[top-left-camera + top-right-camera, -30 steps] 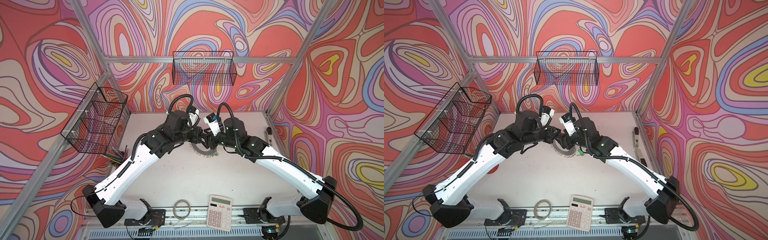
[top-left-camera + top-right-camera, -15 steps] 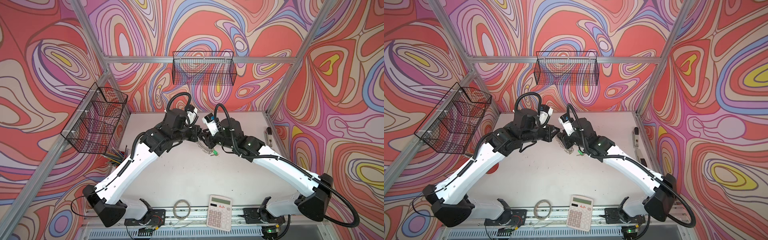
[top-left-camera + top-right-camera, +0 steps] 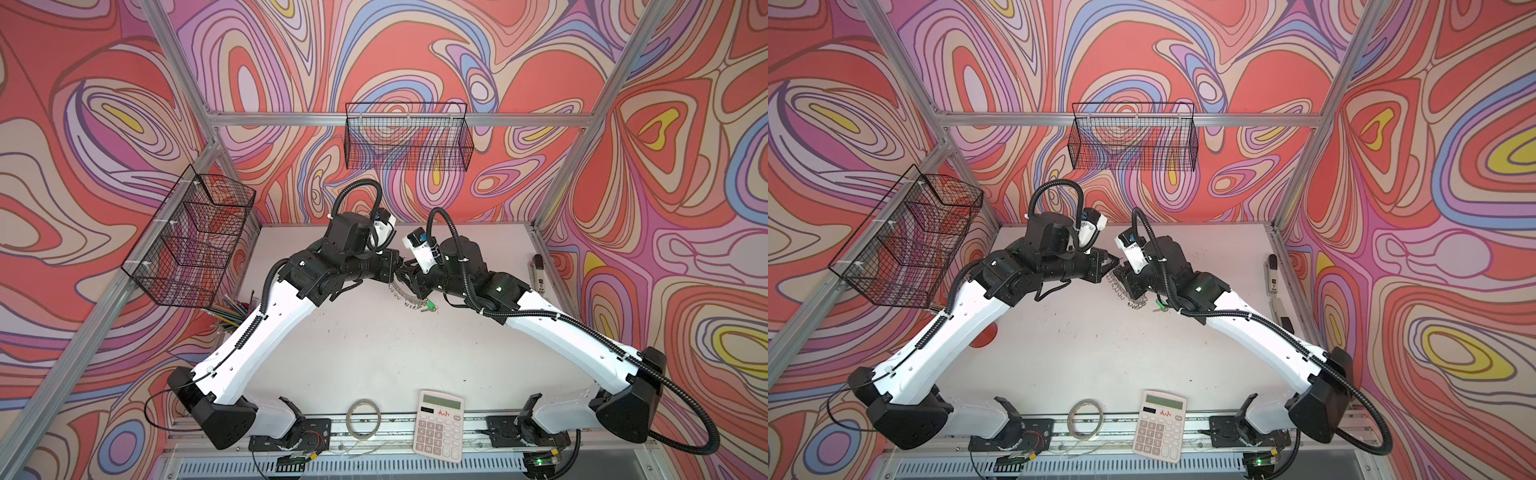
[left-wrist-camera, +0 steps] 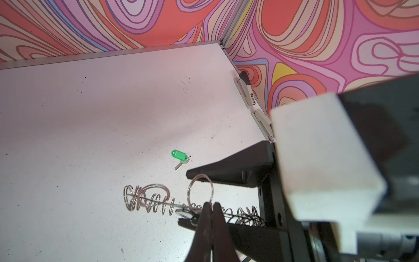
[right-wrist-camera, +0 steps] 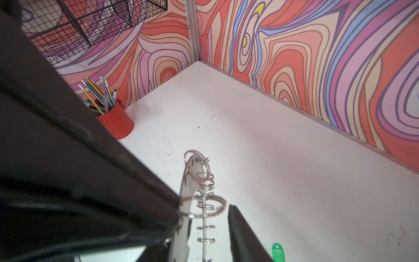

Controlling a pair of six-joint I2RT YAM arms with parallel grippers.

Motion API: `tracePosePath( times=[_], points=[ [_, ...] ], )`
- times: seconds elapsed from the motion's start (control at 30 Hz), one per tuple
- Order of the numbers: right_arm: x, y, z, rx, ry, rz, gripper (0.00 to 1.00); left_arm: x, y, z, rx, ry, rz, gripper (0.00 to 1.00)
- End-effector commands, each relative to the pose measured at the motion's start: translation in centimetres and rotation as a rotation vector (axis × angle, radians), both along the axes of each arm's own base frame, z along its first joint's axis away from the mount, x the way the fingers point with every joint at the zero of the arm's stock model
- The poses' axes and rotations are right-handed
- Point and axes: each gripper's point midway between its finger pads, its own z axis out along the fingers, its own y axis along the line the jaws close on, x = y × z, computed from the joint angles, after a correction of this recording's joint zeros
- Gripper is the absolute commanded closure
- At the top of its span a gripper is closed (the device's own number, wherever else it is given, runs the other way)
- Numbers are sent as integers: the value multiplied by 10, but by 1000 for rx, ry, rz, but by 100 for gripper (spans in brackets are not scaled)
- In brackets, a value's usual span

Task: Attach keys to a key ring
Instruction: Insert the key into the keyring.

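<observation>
Left gripper [image 4: 209, 207] pinches key ring [image 4: 147, 199]; right gripper [image 4: 183, 197] gapes astride it; a bump could twist it loose

We are seeing a green-tagged key [image 4: 180, 157] lying on the white table [image 3: 374, 353]. A calculator [image 3: 439, 424] and a thin hoop [image 3: 365, 417] are resting at its front edge.

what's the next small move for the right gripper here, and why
Probably close the right gripper on the key ring: its jaws stand open around it, the left gripper is shut on its rim, and the green key lies loose on the table.
</observation>
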Motion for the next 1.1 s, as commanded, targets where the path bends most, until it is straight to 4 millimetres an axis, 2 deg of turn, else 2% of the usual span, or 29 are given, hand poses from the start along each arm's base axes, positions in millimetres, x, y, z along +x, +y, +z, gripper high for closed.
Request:
tracePosePath(
  times=[0.0,0.27,0.5,0.77,0.93,1.07],
  points=[
    [0,-15,9,-13,-21,-34,49,-11,1,9,2,6,-40,100],
    [-10,-22,19,17,-29,-32,45,-7,1,12,-8,3,-19,100],
    [-8,-17,15,22,-21,-17,54,-8,2,14,-4,8,-21,100],
    [-7,-9,16,49,-30,5,56,-8,-3,15,-22,28,-30,100],
    [-11,1,16,79,-19,56,44,-5,-7,16,-47,34,-25,100],
    [-9,0,11,66,-16,47,52,-4,-8,18,-55,32,-25,100]
  ],
)
